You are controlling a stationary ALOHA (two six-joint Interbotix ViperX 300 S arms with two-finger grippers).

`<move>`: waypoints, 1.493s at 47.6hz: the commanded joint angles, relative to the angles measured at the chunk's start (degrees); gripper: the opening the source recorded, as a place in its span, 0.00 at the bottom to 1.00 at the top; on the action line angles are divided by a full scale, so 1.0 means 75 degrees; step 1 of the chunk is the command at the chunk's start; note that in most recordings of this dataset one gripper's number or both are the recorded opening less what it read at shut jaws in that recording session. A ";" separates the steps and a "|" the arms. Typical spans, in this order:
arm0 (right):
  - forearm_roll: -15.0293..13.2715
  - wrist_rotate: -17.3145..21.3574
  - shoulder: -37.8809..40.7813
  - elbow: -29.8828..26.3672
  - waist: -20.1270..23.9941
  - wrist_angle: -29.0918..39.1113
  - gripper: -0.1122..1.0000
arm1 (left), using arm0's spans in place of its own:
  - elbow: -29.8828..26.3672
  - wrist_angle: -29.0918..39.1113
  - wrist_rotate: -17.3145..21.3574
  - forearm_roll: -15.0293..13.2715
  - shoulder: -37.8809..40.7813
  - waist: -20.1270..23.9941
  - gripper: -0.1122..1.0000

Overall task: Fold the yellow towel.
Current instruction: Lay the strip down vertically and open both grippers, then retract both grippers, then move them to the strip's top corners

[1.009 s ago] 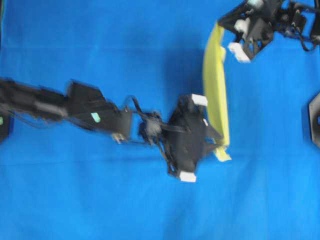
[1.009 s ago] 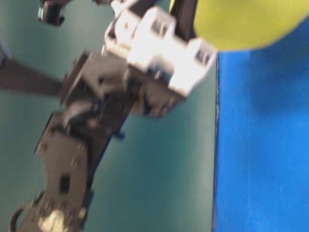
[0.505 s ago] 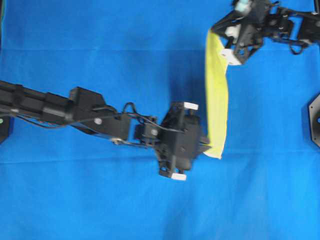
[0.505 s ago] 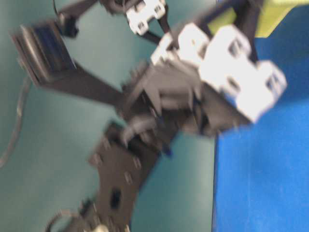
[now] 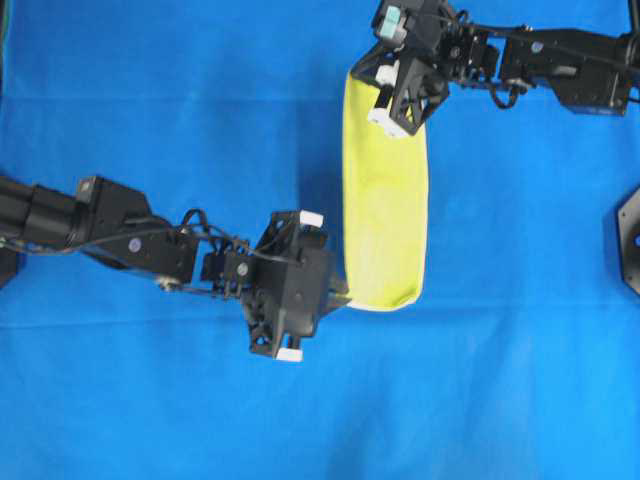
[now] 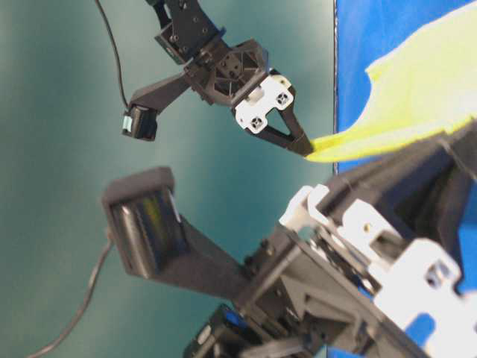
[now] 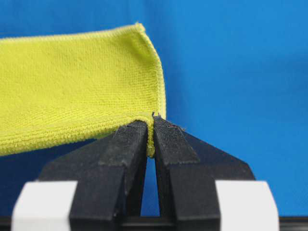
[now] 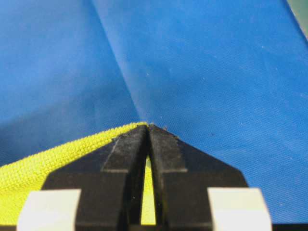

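left gripper is clamped on the lower left corner of the yellow towel; in the left wrist view its two black fingers stand pressed together with the paler hem pinched between their tips. counting what is in view: two arms, two grippers, one towel, one blue cloth spread under all of it. the left arm comes in from the left edge of the overhead view, slanting slightly down toward the middle, its hand lying roughly level with the white finger mounts above and below the wrist body. just to the right of that hand hangs the towel, a long yellow band running from near the top to somewhat below the middle of the overhead view, a single layer with only a small curl at its lower right corner. it is stretched between the two grippers and, in the table-level view, is held above the blue cloth. farther right and higher, the right gripper is closed on the towel's upper end; the right wrist view shows its fingers nearly meeting, a thin strip of yellow between them and the rest of the towel trailing off to the left. the right arm reaches in from the top right corner, running almost level along the upper edge, and its hand covers part of the towel's top right corner. in the table-level view the left arm's body fills the foreground and hides much of the towel. at the far right edge of the overhead view sits a dark angular block, well apart from the towel.
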 commanded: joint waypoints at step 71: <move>-0.0059 0.0141 -0.3656 0.2379 0.0621 -0.0703 0.60 | 0.2813 -0.0363 -0.0023 0.0000 -0.4688 0.1184 0.74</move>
